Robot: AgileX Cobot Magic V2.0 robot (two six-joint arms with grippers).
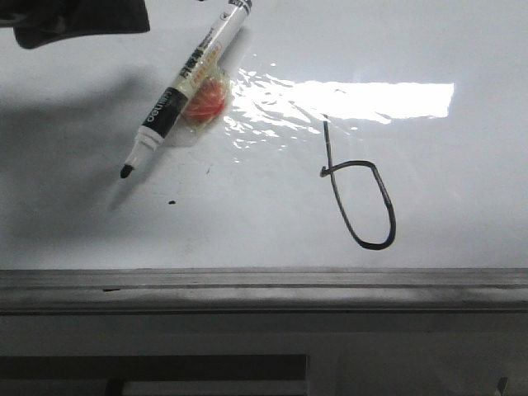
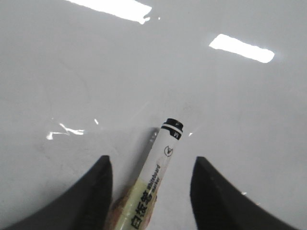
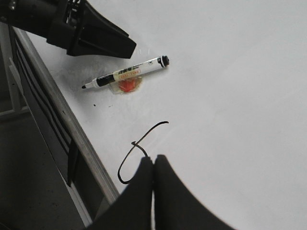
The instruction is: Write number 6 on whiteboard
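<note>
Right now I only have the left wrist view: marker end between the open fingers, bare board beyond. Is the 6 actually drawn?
Observer: Yes. The number 6 is on the whiteboard, to the right of the marker in the front view.
Operator: Marker capped?
Observer: No. Its bare tip shows, angled toward the grey ledge.
Operator: Right arm?
Observer: The right gripper is shut with nothing between its fingers, and its camera looks down on the 6.
</note>
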